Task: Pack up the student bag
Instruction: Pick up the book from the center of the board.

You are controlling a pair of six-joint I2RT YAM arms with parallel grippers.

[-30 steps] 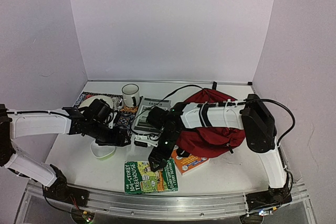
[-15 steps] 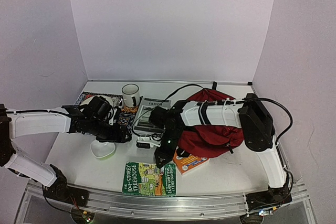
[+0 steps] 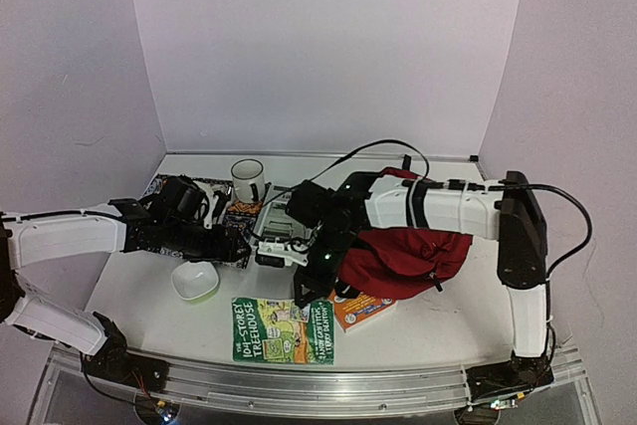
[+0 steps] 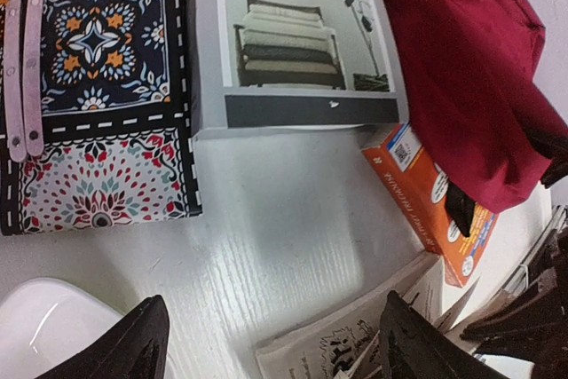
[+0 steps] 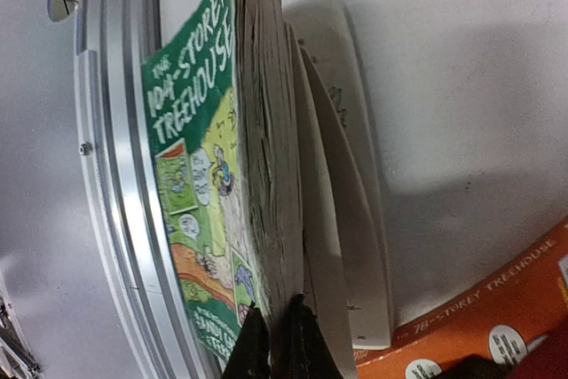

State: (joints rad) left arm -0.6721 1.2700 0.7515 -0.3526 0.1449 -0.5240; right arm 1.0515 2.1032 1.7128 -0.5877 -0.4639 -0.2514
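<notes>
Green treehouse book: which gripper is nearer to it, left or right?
Right. The right gripper is shut on pages of the green book; the left gripper hangs open apart from it, beside the white bowl.

student bag (image 3: 403, 256): dark red | front book (image 3: 284, 330): green | other book (image 3: 363, 311): orange | mat (image 4: 98, 86): navy, floral tiles

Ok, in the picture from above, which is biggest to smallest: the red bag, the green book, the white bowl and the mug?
1. red bag
2. green book
3. white bowl and mug: they look about alike, and the mug sits farther back, so I won't rank them.
</notes>
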